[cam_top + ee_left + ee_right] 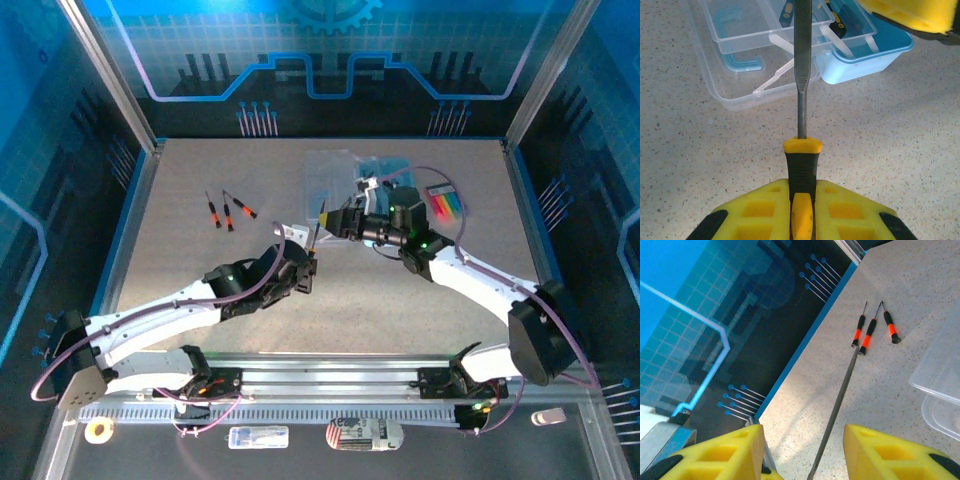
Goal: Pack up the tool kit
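From above, the left gripper (306, 268) is shut tight on the handle of the file (318, 230). The file points toward the clear tool box (335, 168). The right gripper (338, 222) is at the file's far end. Three little screwdrivers (228, 211) lie off to the left.

In the left wrist view, the yellow fingers (755, 215) squeeze the black and yellow handle from both sides.

In the right wrist view, the fingers stand wide apart, and the file's thin metal part runs through the gap, touching neither
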Controlling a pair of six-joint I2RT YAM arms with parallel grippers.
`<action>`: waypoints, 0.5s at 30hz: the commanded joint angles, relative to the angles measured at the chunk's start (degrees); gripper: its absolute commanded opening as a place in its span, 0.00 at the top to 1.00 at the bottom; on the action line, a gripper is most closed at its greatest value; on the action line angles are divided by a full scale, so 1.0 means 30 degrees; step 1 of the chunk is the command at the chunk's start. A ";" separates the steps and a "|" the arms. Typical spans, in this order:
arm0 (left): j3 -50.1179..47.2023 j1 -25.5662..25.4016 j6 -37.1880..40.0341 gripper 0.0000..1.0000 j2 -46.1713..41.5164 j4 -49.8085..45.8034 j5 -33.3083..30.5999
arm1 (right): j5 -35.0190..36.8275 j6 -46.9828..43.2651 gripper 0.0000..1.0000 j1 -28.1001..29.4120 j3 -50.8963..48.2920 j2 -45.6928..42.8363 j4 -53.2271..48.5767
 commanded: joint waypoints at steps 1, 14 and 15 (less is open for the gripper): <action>0.0043 -0.0201 0.0368 0.89 0.0121 0.0979 -0.0020 | -0.0033 0.0541 0.55 0.0337 0.0360 0.0617 0.0396; 0.0392 -0.0252 0.0408 0.86 0.0845 0.0976 -0.0062 | -0.0326 0.0743 0.87 0.0611 0.0905 0.1680 0.0569; 0.0417 -0.0230 0.0350 0.86 0.0881 0.0931 -0.0105 | -0.0358 0.0727 0.90 0.0627 0.0925 0.1682 0.0580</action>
